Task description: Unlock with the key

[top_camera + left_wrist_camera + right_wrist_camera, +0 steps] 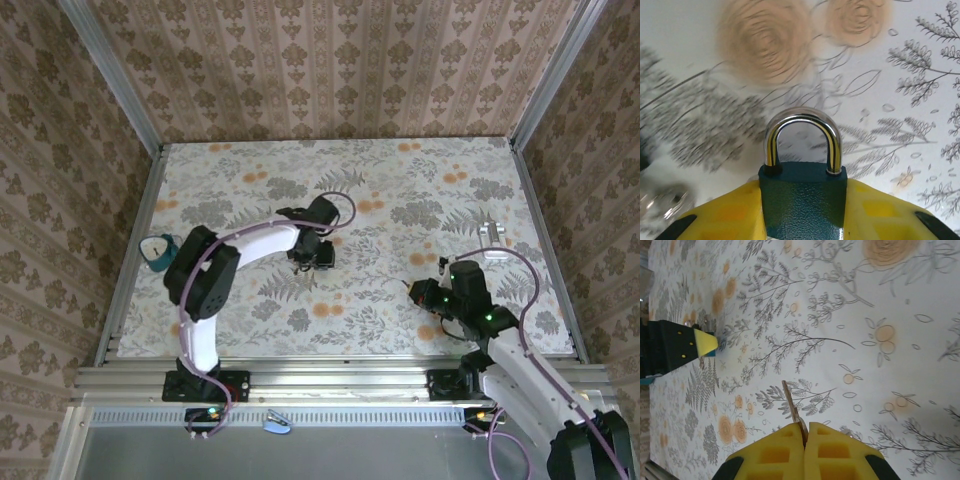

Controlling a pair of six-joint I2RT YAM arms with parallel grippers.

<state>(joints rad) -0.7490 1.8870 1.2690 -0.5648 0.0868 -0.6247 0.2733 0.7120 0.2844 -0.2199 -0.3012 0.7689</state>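
Covering three sides, the walls (330, 70) wear a brown damask paper in vertical bands. They enclose a flat table (400, 300) under a smooth pale cloth printed with grey ferns and orange blooms. The left arm (250, 245), white with black joints and a looping purple cable, bends toward the middle of the table. The right arm (520, 360) sits low near the right front corner.

The left gripper (802, 200) grasps the padlock (805, 190) near the table's centre, its moulded yellow pads (725, 215) pressed to both flanks of the body. That body is blocky, dark teal, with a pebbled finish. Its polished chrome shackle (802, 116) arches up from the top, both legs seated.

The right gripper (806, 440) is clenched on the key (791, 405), a thin, flat, dull brown blade jutting from between the waffled yellow pads above the cloth, well apart from the padlock.

A small teal object (155, 250) lies at the table's left edge, and a small silver object (493, 235) lies near its right edge; I cannot tell what either is.
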